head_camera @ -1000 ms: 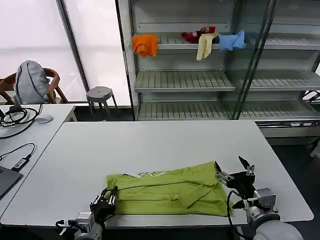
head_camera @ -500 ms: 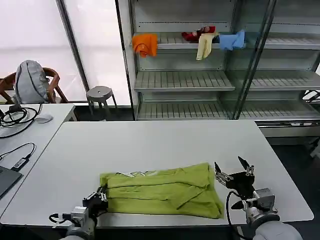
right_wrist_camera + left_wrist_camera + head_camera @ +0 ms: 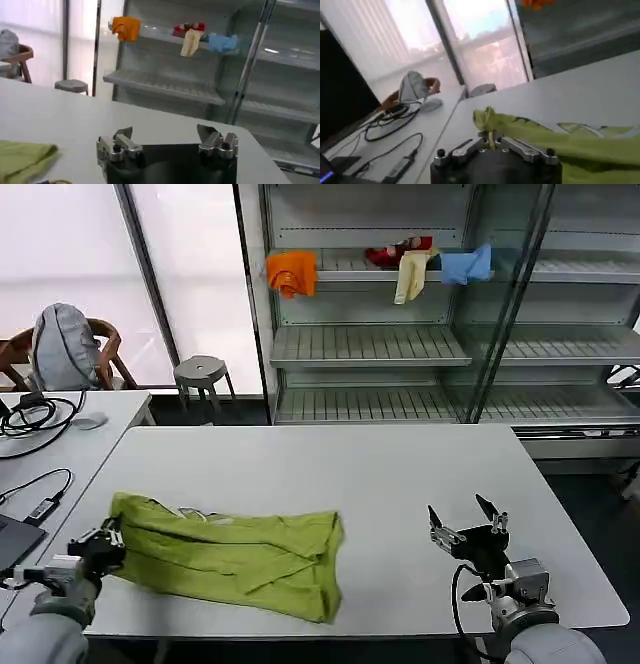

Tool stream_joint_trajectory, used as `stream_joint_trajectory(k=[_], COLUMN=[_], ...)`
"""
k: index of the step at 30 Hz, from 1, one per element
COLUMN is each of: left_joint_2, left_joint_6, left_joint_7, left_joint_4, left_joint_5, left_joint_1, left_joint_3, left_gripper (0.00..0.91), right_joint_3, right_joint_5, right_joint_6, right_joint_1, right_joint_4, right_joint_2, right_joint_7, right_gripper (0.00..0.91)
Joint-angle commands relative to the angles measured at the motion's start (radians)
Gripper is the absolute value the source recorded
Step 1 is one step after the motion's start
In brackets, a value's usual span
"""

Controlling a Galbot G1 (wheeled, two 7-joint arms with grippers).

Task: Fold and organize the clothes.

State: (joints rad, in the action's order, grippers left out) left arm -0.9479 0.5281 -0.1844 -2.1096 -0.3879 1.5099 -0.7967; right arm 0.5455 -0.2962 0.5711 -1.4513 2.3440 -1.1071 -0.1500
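The yellow-green T-shirt (image 3: 225, 556) lies folded into a long band on the white table (image 3: 330, 474), at its front left. My left gripper (image 3: 105, 539) is at the shirt's left end, near the table's left edge. It is shut on a pinch of the shirt's fabric (image 3: 491, 142), and the rest of the shirt (image 3: 560, 137) trails away from it. My right gripper (image 3: 463, 529) hovers at the front right of the table, open, with nothing between its fingers (image 3: 167, 135). The shirt's near end (image 3: 22, 157) lies well off to its side.
A second table (image 3: 60, 434) on the left carries cables and a laptop corner. Behind stand a stool (image 3: 199, 371), a chair with a grey backpack (image 3: 62, 347), and shelves (image 3: 370, 344) holding an orange garment (image 3: 291, 272) and red, cream and blue ones.
My left gripper has pulled the shirt leftwards across the table, away from the right gripper. The right gripper stays open in about the same place.
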Motion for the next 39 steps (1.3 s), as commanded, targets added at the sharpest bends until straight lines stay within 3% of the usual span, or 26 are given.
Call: stream_joint_trajectory(k=[1, 8, 16, 25, 37, 38, 39], left_joint_2=[-0.042, -0.139, -0.191, -0.201, -0.189, -0.19, -0.191], left_joint_6=[0.046, 0.021, -0.006, -0.049, -0.046, -0.055, -0.077], left_joint_7=[0.057, 0.028, 0.082, 0.135, 0.138, 0.137, 0.141], left_joint_4=[-0.207, -0.326, -0.251, -0.114, -0.048, -0.04, -0.027], left_joint_5=[-0.066, -0.008, 0.113, 0.151, 0.188, 0.197, 0.195], left_joint_1=[0.044, 0.034, -0.073, -0.142, -0.164, -0.165, -0.166], left_joint_3=[0.018, 0.322, 0.531, 0.62, 0.631, 0.633, 0.633], left_gripper=[0.01, 0.01, 0.01, 0.01, 0.01, 0.907, 0.907], right_joint_3=[0.007, 0.023, 0.045, 0.048, 0.036, 0.036, 0.035], right_joint_5=[0.005, 0.015, 0.026, 0.04, 0.043, 0.043, 0.043], right_joint_6=[-0.001, -0.002, -0.001, 0.001, 0.004, 0.004, 0.004], right_joint_1=[-0.006, -0.026, -0.038, -0.052, -0.035, -0.035, -0.035], right_joint_4=[0.002, 0.01, 0.017, 0.02, 0.011, 0.011, 0.011], right_joint_2=[0.0, 0.002, -0.003, -0.018, -0.027, -0.027, -0.026], right_joint_7=[-0.001, -0.001, -0.001, -0.002, -0.002, -0.002, -0.002], right_gripper=[0.907, 0.907, 0.907, 0.907, 0.907, 0.907, 0.907])
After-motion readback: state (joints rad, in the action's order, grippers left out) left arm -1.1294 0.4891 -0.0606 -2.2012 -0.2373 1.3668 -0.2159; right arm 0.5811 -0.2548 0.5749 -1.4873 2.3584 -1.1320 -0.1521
